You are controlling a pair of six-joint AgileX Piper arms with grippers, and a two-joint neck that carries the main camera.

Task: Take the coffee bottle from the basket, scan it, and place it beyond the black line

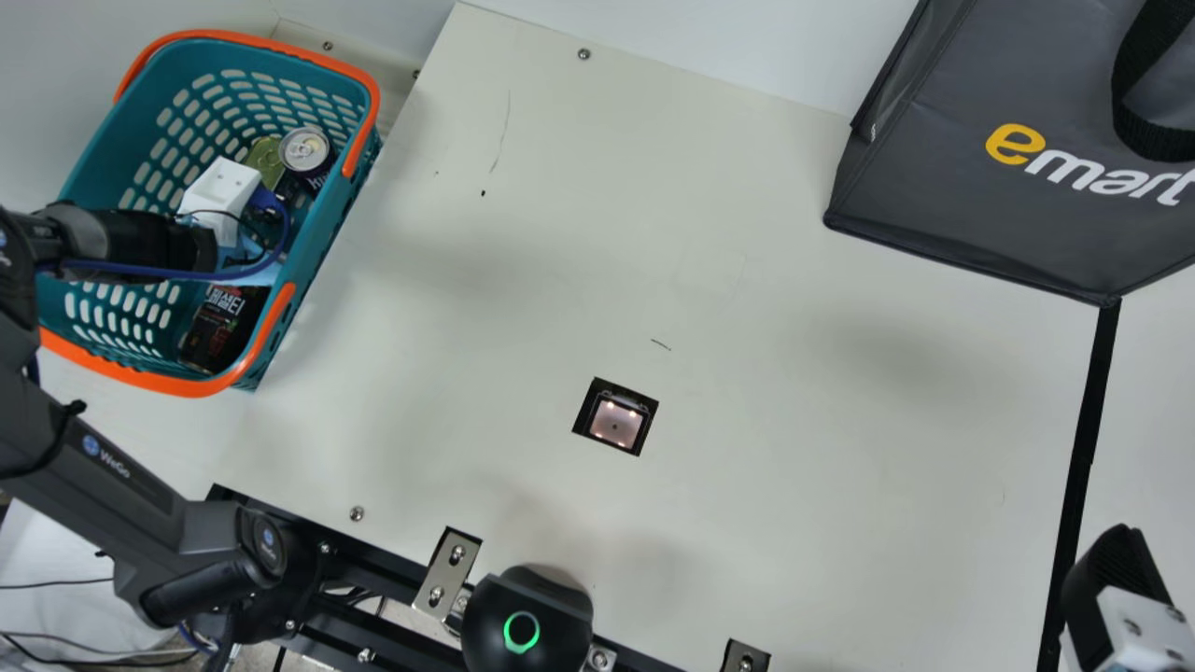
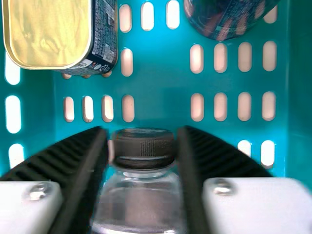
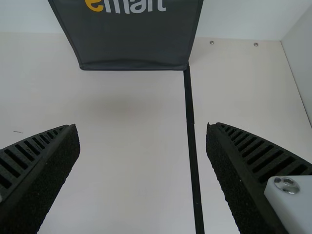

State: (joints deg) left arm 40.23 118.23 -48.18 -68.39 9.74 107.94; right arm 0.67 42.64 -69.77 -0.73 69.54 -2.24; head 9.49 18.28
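In the main view my left gripper reaches down inside the teal basket, its fingertips hidden. Seen from the left wrist, the left gripper is closing its ribbed fingers around the clear bottle, with a sliver of basket showing beside the black cap. My right gripper is at the main view's lower right corner, by the black line. In the right wrist view the right gripper stands wide open with nothing between its fingers. The scanner window sits in the table.
Around the bottle in the basket are a gold-topped tin, a dark can and a dark printed package. A grey bag stands at the back right. A black device with a green ring is at the front edge.
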